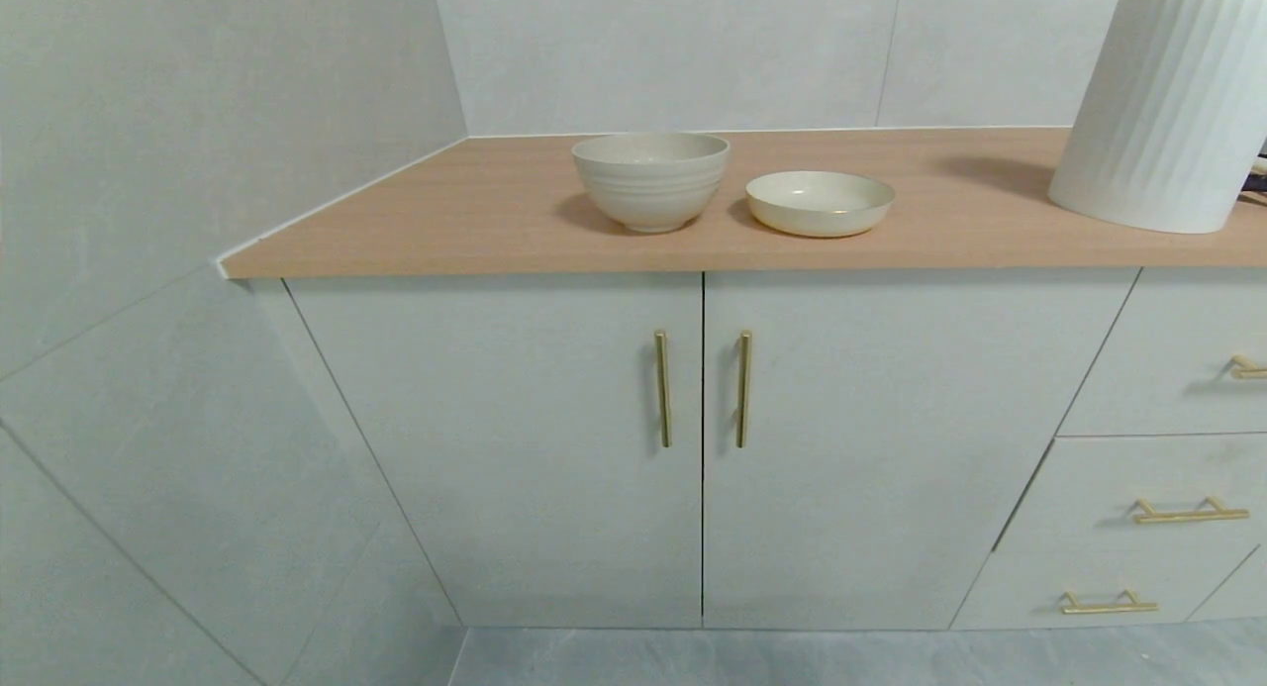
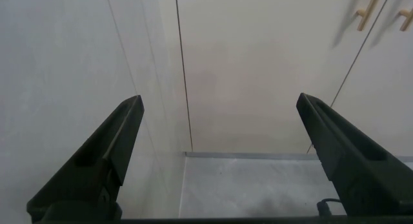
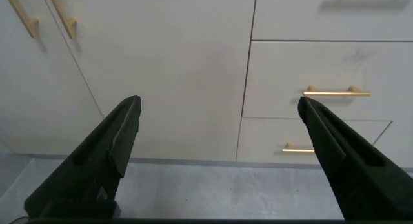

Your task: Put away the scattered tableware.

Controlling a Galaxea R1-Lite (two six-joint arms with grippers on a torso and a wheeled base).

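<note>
A deep cream bowl (image 1: 650,179) with ribbed sides stands on the wooden countertop (image 1: 475,221). Just to its right lies a shallow cream dish (image 1: 819,202). Both sit above the two closed cabinet doors with gold bar handles (image 1: 662,389). My left gripper (image 2: 219,108) is open, low down, facing the cabinet front and the side wall near the floor. My right gripper (image 3: 219,108) is open too, low before the cabinet door and the drawers, with nothing between its fingers.
A tall white ribbed cylinder (image 1: 1168,107) stands on the counter at the right. Drawers with gold handles (image 1: 1188,513) fill the lower right. A tiled wall (image 1: 148,270) closes in the left side. Grey floor (image 1: 792,656) runs below the cabinet.
</note>
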